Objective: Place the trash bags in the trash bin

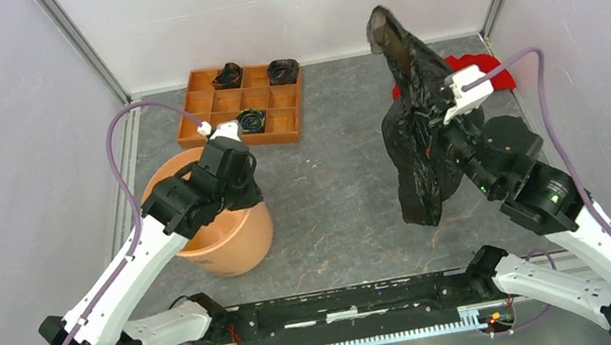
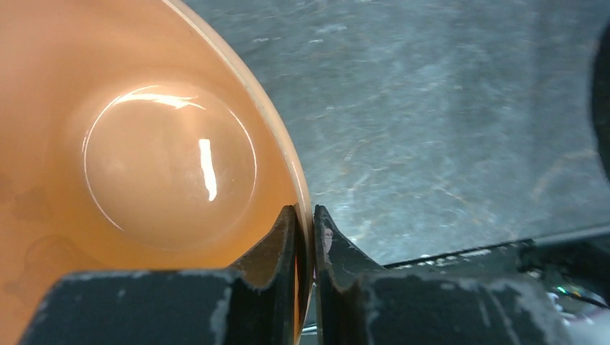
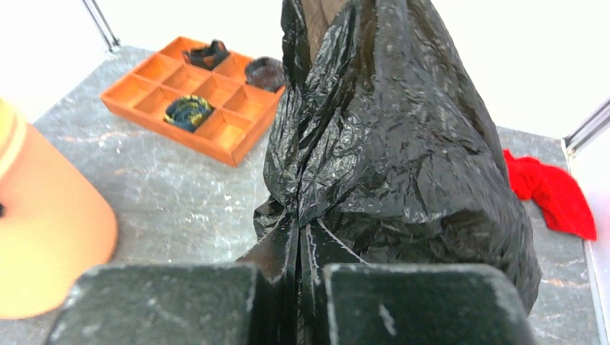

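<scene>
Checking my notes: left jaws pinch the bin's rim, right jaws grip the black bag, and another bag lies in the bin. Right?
No: the left wrist view shows the trash bin empty, its bottom bare. Both grips are as you say.

Crinkly black trash bag (image 1: 416, 175) aloft; upright peach trash bin (image 1: 240, 240)

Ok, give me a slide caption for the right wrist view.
Right pincer clamps the crinkled black trash bag, with the peach trash bin nearby.

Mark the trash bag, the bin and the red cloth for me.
trash bag (image 1: 417, 180), top external view, crinkled lower middle.
trash bin (image 1: 241, 241), top external view, outer side wall.
red cloth (image 1: 502, 81), top external view, visible right part.
</scene>
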`<state>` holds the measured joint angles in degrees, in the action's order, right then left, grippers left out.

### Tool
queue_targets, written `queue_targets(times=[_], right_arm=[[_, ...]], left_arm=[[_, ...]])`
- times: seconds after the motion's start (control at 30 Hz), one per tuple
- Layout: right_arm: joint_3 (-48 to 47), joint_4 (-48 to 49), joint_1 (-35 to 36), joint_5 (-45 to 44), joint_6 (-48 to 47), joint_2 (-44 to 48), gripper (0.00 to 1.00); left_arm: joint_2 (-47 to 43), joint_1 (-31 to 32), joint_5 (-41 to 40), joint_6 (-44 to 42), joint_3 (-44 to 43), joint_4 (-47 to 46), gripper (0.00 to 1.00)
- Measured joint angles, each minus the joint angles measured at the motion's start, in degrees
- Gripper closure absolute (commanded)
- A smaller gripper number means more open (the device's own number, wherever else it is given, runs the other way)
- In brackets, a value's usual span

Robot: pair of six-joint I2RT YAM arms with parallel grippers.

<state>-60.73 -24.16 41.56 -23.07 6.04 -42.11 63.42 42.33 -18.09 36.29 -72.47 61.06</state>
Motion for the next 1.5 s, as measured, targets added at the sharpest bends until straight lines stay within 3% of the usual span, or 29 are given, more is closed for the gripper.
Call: queue_targets(times=[0.2, 0.3, 0.37, 0.57, 0.67, 0.8, 0.93, 1.2, 1.37, 1.5], right_arm=[[-5.9, 0.1, 0.0, 1.6, -0.4, -0.3, 0.99], [-8.3, 0.5, 0.0, 3.6, -0.4, -1.4, 0.99], [-10.7, 0.5, 0.0, 5.2, -0.3, -3.0, 0.99], [-14.6, 4.1, 0.0, 13.0, 0.9, -5.9, 0.99], [-13.5, 9.4, 0.0, 20.1, 3.0, -5.9, 0.99], [-12.9, 19.9, 0.0, 32.3, 9.1, -8.5, 0.99], [-14.0, 34.5, 1.4, 44.1, 19.8, -16.8, 0.99], [-29.8, 45.5, 15.6, 54.4, 32.8, -38.4, 0.99], [-28.8, 43.5, 15.1, 53.4, 32.7, -36.4, 0.99], [-18.3, 37.8, 9.3, 50.5, 30.7, -25.2, 0.99]], left_arm=[[2.0, 3.2, 9.0, -1.2, -0.2, -10.1, 0.9], [6.5, 7.0, 11.0, -1.4, -1.2, -15.2, 0.84], [10.1, 9.6, 12.3, -1.9, -2.1, -18.7, 0.76], [12.5, 12.7, 17.7, -3.6, -3.0, -25.2, 0.25], [8.6, 12.9, 19.3, -5.6, -2.6, -27.4, 0.15], [-2.0, 12.9, 20.3, -9.0, -1.3, -29.2, 0.11], [-14.1, 12.9, 19.6, -12.6, -0.3, -30.0, 0.11], [-35.1, 12.9, 4.2, -16.3, 3.1, -30.1, 0.08], [-42.0, 12.9, -2.6, -17.2, 4.3, -30.2, 0.06], [-41.3, 12.9, -5.7, -17.7, 4.1, -29.7, 0.04]])
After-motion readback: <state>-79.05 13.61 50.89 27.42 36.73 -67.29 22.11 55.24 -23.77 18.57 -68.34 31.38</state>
